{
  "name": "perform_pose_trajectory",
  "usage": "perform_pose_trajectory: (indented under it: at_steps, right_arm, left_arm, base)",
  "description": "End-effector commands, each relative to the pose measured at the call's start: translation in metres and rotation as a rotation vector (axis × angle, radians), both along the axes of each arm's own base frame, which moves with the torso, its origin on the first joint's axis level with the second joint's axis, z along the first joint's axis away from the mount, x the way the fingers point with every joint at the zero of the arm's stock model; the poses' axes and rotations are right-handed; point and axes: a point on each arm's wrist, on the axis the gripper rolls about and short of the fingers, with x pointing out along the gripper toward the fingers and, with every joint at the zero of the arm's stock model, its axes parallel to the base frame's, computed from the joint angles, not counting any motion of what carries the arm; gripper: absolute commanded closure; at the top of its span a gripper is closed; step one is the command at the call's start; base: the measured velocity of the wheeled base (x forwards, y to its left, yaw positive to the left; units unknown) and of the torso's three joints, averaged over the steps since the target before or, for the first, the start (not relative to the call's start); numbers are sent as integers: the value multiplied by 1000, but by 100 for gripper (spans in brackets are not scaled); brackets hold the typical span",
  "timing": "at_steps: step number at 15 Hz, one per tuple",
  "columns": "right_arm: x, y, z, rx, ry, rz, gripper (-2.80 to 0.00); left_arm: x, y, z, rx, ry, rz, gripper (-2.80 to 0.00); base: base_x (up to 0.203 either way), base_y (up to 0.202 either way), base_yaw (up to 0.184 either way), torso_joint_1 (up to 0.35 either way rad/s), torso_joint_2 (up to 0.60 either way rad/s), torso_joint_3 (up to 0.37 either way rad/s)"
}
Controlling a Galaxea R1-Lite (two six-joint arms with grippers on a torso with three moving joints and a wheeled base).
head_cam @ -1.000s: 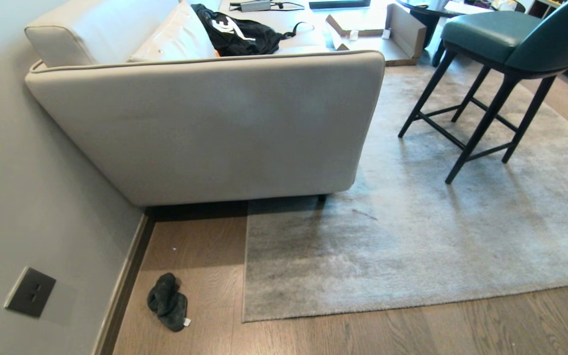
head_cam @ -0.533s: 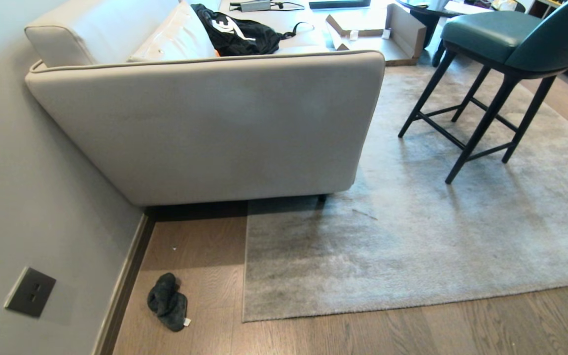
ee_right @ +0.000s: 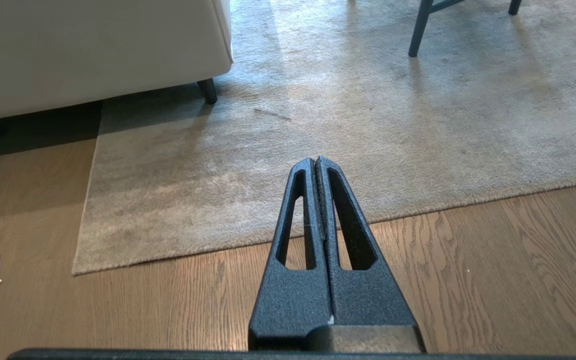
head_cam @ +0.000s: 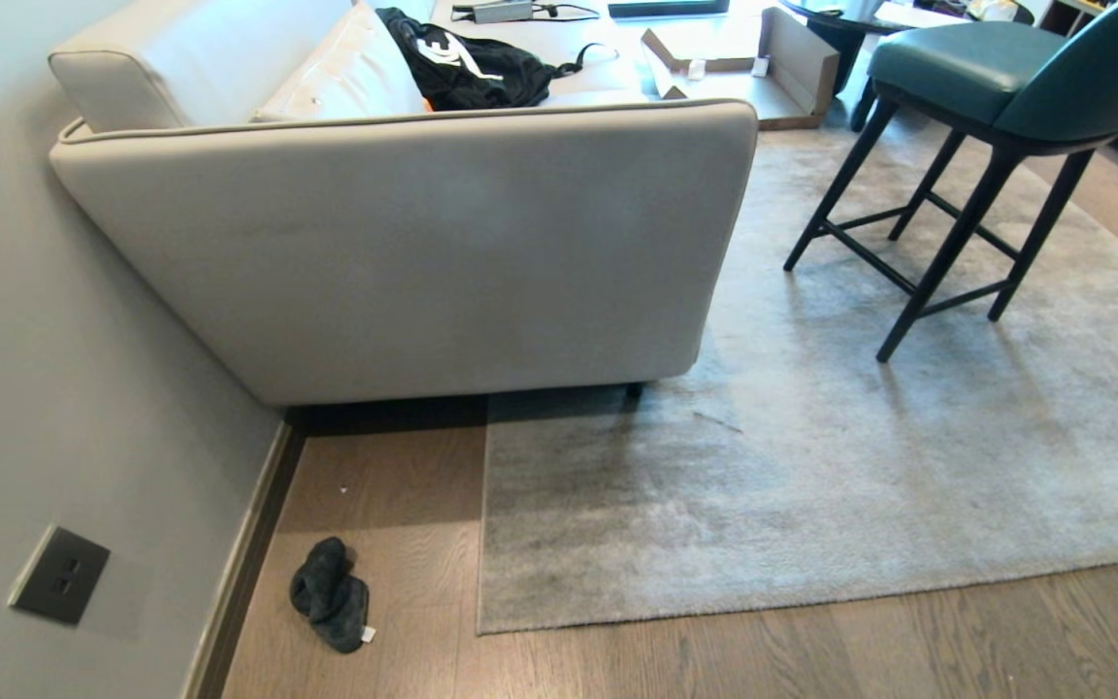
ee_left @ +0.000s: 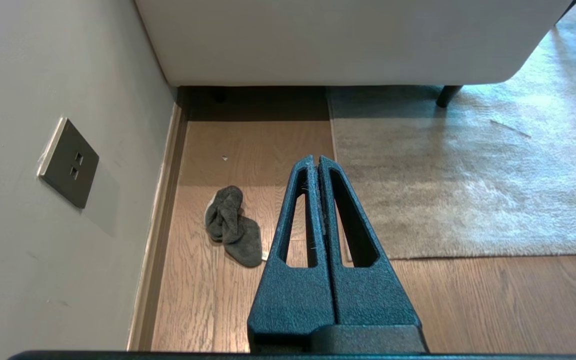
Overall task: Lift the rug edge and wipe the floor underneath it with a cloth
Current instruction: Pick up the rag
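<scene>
A small, dark grey fuzzy cloth (head_cam: 330,594), likely soft and light, is lying crumpled just beside the large grey short-pile rug (head_cam: 811,466) corner, while left gripper (ee_left: 316,161) and right gripper (ee_right: 316,162) are hanging pressed together, empty.

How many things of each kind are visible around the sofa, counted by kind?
Sofa: 1
Rug: 1
Cloth: 1
Black bag: 1
Green chair: 1
Cardboard box: 1
Wall socket: 1
Total: 7

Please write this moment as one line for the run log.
left gripper: shut, empty | right gripper: shut, empty | cloth: on floor | rug: flat
</scene>
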Motion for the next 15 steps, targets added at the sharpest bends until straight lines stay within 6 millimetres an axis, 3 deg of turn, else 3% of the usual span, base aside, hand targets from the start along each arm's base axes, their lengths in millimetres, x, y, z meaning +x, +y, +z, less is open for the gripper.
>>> perform_pose_trajectory:
  at_steps: [1,5,15]
  right_arm:
    - [0,0,0,1,2,0,0]
    - [0,0,0,1,0,0,0]
    - [0,0,0,1,2,0,0]
  left_arm:
    - [0,0,0,-1,0,1,0]
    - [0,0,0,-2,0,1,0]
    - [0,0,0,-4,0,-1,0]
  base:
    - [0,0,0,0,0,0]
    - [0,0,0,2,0,-62]
    - [0,0,0,3,1,-191]
